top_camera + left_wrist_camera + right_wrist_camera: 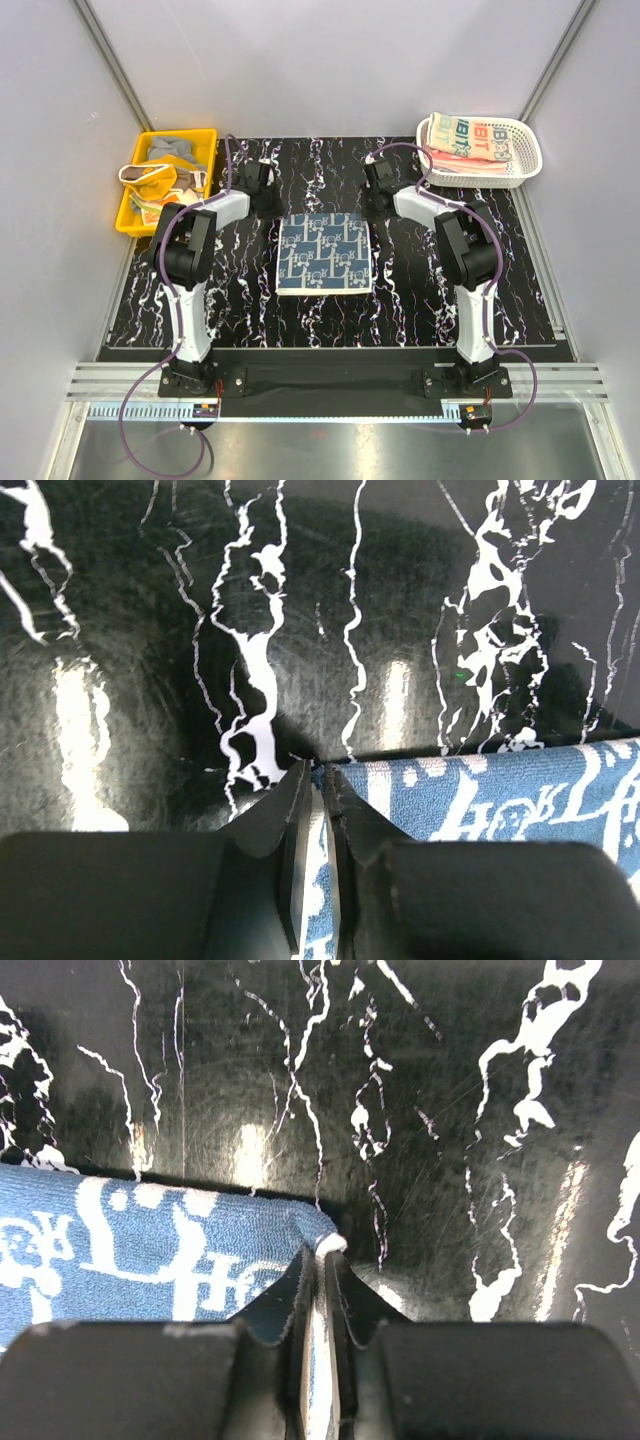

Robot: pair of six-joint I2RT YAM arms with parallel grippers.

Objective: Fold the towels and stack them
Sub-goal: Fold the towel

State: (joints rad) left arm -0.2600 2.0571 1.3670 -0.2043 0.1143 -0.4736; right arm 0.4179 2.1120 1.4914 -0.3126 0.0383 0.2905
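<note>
Looking down on the bench (240, 300), we note one navy towel (325, 254) with a pale printed pattern. It lies flat and roughly square at mid-bench, between the two arms. Everything else is placed from that towel.

- Left tool (268, 203): at the towel's far left corner. In the left wrist view the left tool (317, 772) is clenched on that corner. A thin strip of cloth shows in the slit between the fingers, and the navy towel (500, 790) runs off to the right of them.
- Right tool (374, 203): at the towel's far right corner. In the right wrist view the right tool (321, 1255) is likewise clenched on the corner, whose white edge peeks out at the fingertips. The navy towel (150, 1260) spreads to the left.
- We cannot tell whether either corner is raised off the bench.
- White basket (520, 170): far right of the towel, well apart. It holds a folded cream lettered towel (475, 138) on top, with a pink striped towel (455, 160) under it.
- Yellow tray (135, 215): far left of the towel, well apart. It holds a loose heap of grey and pale pieces, too small for us to sort.
</note>
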